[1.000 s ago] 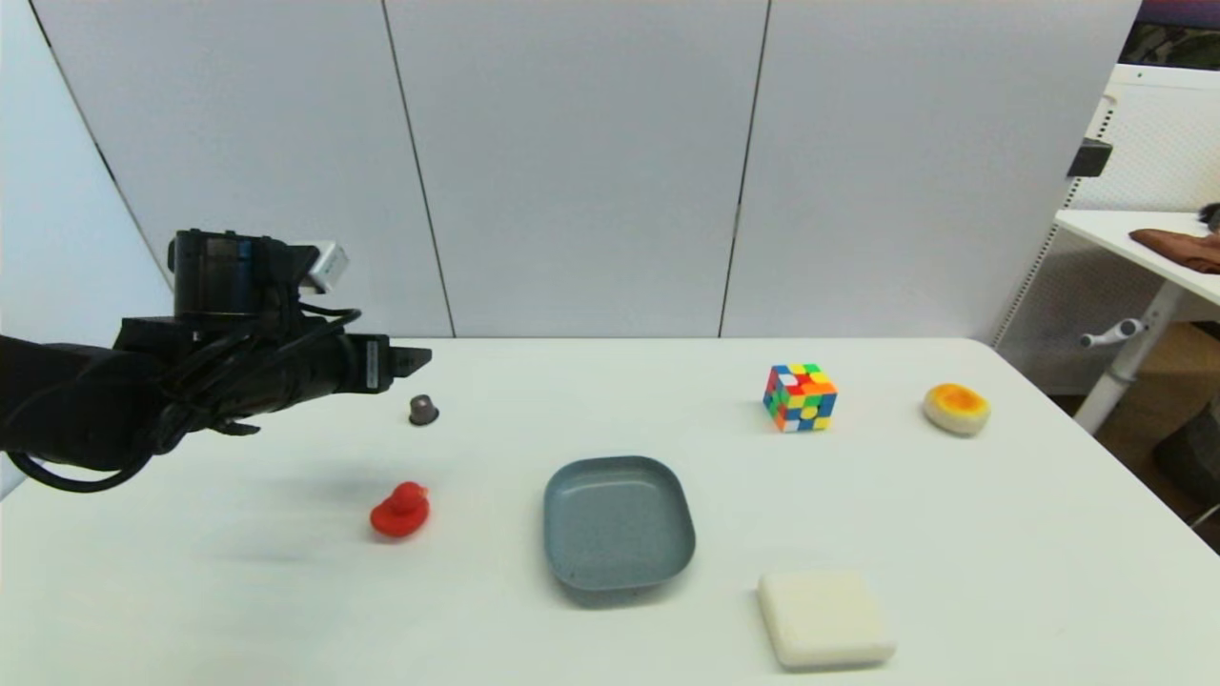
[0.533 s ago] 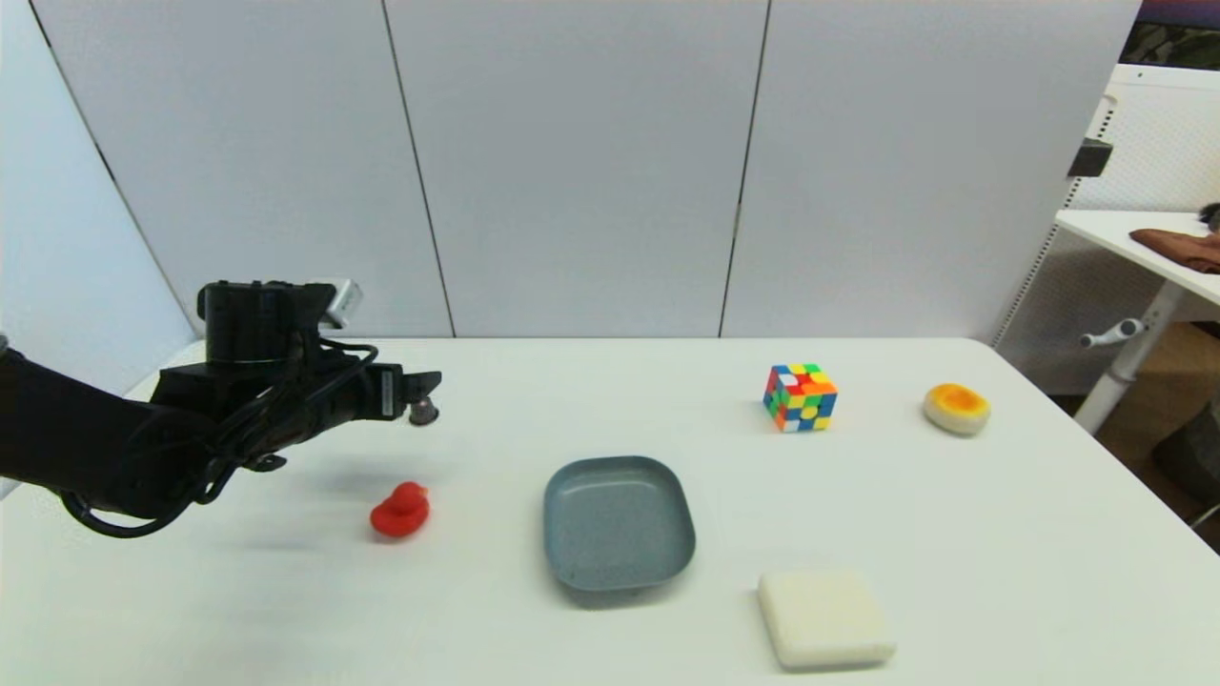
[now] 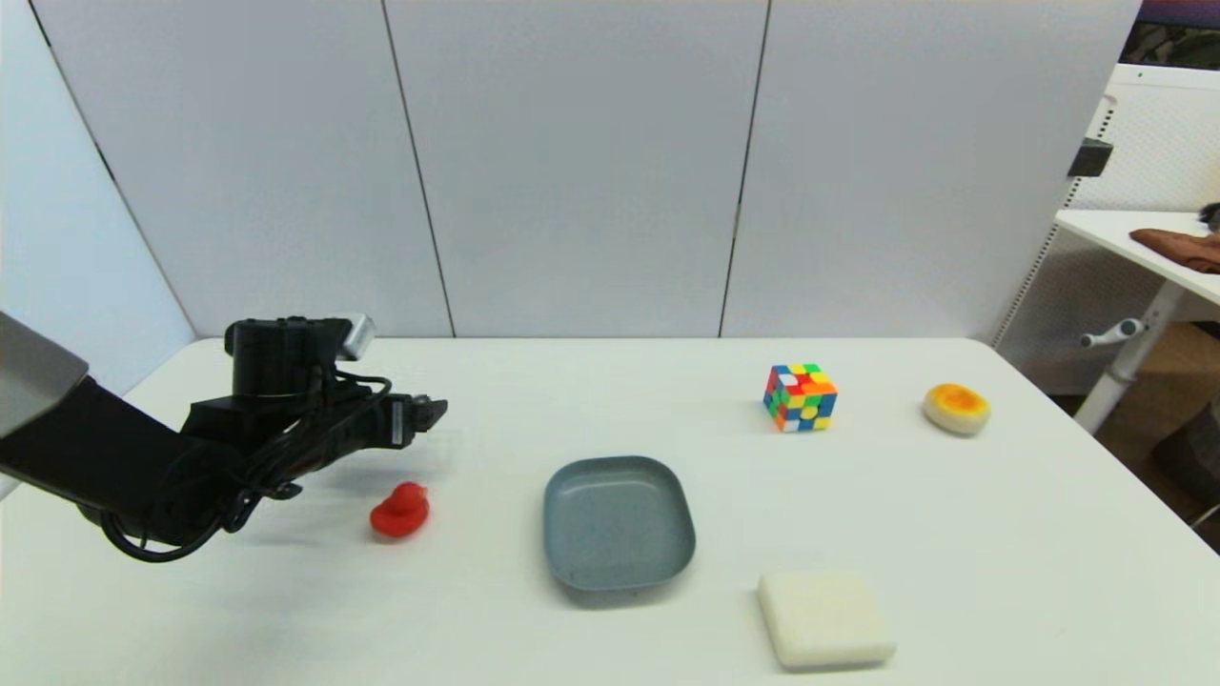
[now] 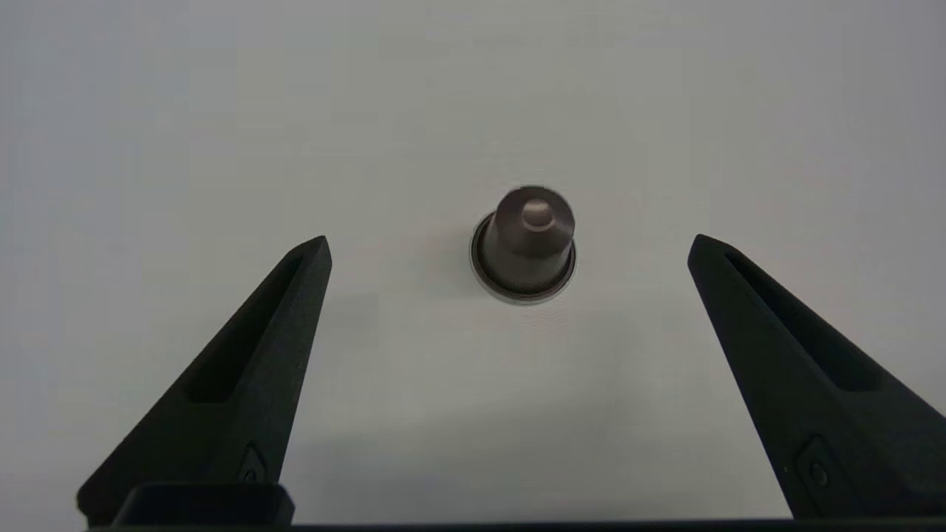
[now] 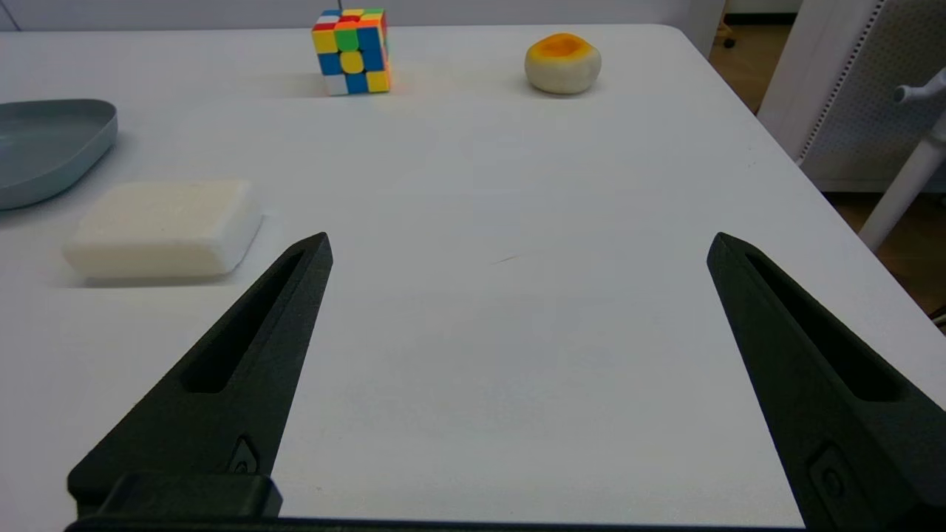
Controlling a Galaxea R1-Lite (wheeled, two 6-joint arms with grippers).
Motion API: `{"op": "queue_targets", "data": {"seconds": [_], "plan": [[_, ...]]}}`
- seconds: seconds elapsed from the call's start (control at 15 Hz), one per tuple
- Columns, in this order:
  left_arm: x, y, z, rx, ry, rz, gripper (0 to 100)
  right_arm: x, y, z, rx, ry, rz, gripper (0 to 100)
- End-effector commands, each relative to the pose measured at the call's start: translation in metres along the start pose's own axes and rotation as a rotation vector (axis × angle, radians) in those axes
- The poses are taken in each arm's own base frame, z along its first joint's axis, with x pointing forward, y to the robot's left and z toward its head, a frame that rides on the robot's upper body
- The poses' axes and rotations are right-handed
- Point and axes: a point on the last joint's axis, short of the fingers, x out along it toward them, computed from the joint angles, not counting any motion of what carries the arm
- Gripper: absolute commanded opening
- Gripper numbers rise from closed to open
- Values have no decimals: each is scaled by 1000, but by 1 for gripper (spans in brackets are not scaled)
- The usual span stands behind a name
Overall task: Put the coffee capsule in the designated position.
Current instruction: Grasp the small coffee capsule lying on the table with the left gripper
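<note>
You see the coffee capsule (image 4: 525,247) with a dull metallic shine, smooth, grey-brown, with a thin brighter rim. Around it the counter (image 4: 473,96) looks matt white and smooth. The fingers (image 4: 244,369) of the left tool (image 4: 508,247) look like matt black hard plastic, and the right tool (image 5: 517,247) has the same finish. Near the capsule's place, the red duck (image 3: 400,511) looks like soft matt rubber. Right of the duck, the grey-blue tray (image 3: 618,522) seems smooth plastic with a slight sheen. Farther right of the tray, the cube (image 3: 800,396) has glossy coloured plastic, and the white block (image 5: 164,227) looks smooth, like soap.
</note>
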Motion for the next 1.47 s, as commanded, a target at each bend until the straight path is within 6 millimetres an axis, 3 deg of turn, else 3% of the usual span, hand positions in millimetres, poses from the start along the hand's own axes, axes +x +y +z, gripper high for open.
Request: {"op": "queue_targets", "data": {"seconds": [0.07,1.47], "plan": [[2,1,-13,-2,15,4,100,0,0,0,0,1,0,100],[20,4,-13,-4,-34,10,100,0,0,0,0,1,0,100]]}}
